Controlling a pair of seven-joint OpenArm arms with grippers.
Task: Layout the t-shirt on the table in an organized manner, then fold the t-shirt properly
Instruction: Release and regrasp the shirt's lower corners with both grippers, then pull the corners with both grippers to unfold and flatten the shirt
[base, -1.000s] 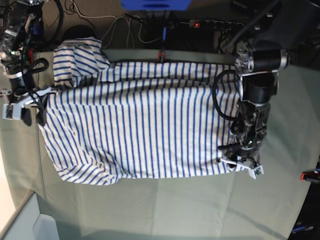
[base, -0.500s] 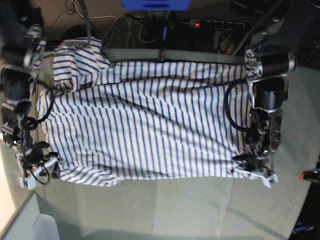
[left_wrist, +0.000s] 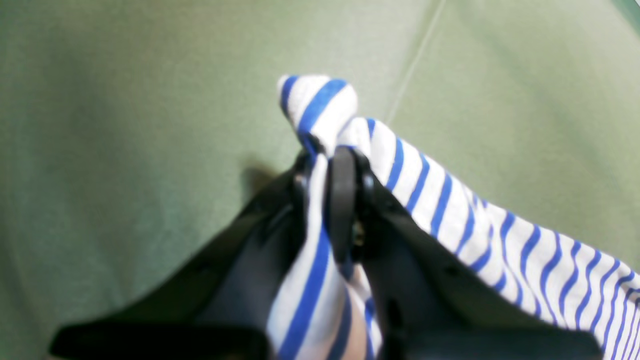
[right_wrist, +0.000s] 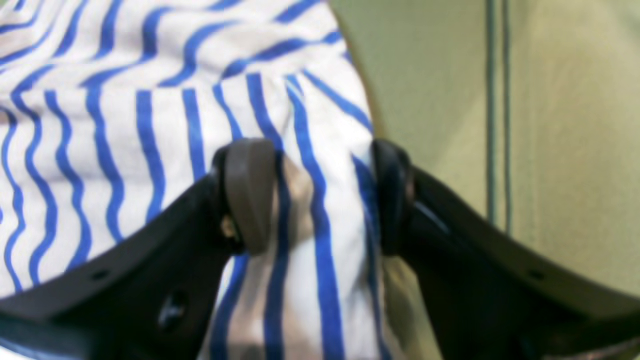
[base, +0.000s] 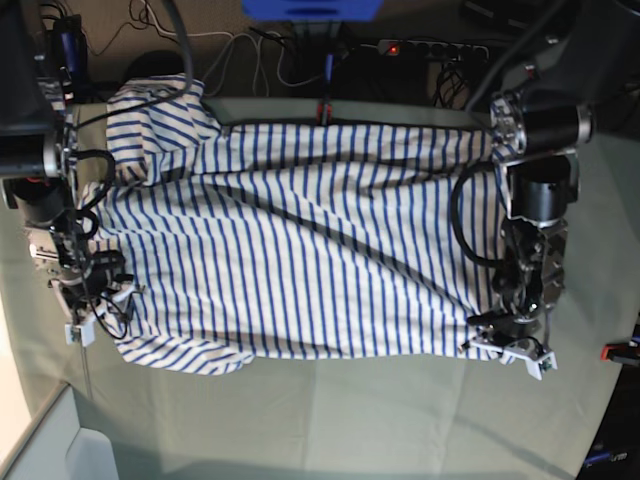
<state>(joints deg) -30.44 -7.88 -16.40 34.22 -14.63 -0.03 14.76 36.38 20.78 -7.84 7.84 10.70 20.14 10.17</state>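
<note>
The white, blue-striped t-shirt (base: 300, 260) lies spread wide across the pale green table (base: 350, 410), one sleeve bunched at the far left. My left gripper (base: 510, 348) is at the shirt's near right corner, shut on it. In the left wrist view a pinch of t-shirt (left_wrist: 450, 210) pokes out past that gripper (left_wrist: 325, 160) above the table (left_wrist: 125, 125). My right gripper (base: 90, 320) is at the near left edge. Its fingers (right_wrist: 250, 195) stand apart, open, with a ridge of t-shirt (right_wrist: 125, 125) between them.
A red clamp (base: 322, 108) sits on the far table edge and another (base: 620, 352) at the right edge. Cables and a power strip (base: 430, 47) lie behind the table. A pale box (base: 80, 450) shows at the near left corner. A seam (right_wrist: 495, 100) crosses the cloth.
My left gripper has shut on the near right corner. My right gripper has come down from above the left edge to the near left part.
</note>
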